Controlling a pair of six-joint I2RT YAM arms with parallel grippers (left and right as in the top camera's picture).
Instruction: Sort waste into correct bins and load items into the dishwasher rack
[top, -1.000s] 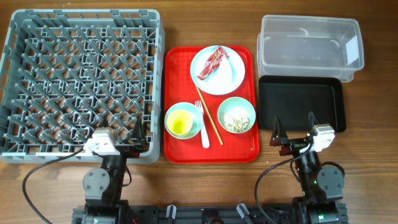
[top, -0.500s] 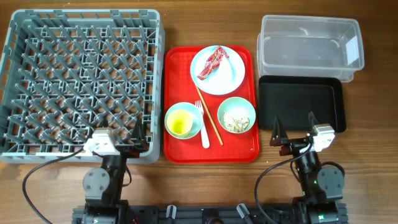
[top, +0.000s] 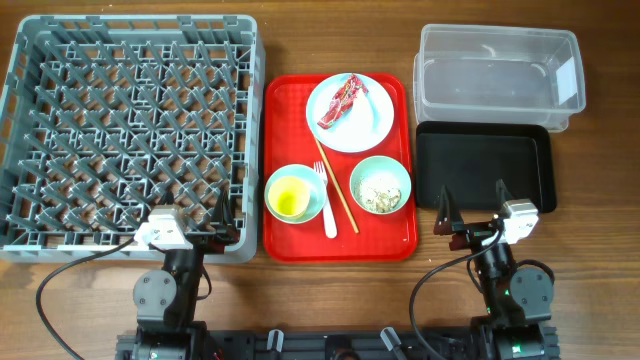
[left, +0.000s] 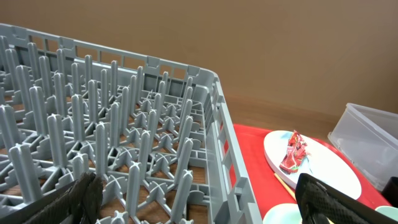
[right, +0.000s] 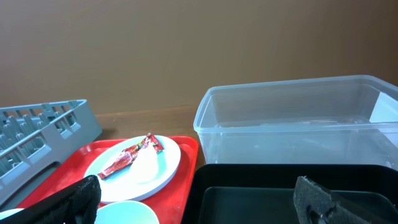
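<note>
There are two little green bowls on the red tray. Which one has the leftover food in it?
The bowl nearest the black tray holds rice scraps; the other bowl holds a yellow cup.

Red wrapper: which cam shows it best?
Right wrist. The red wrapper looks largest there, its full length lying across the mint plate with nothing in front. Overhead shows the wrapper whole but small, from straight above. Left wrist shows the wrapper foreshortened, near the frame's right side.
</note>
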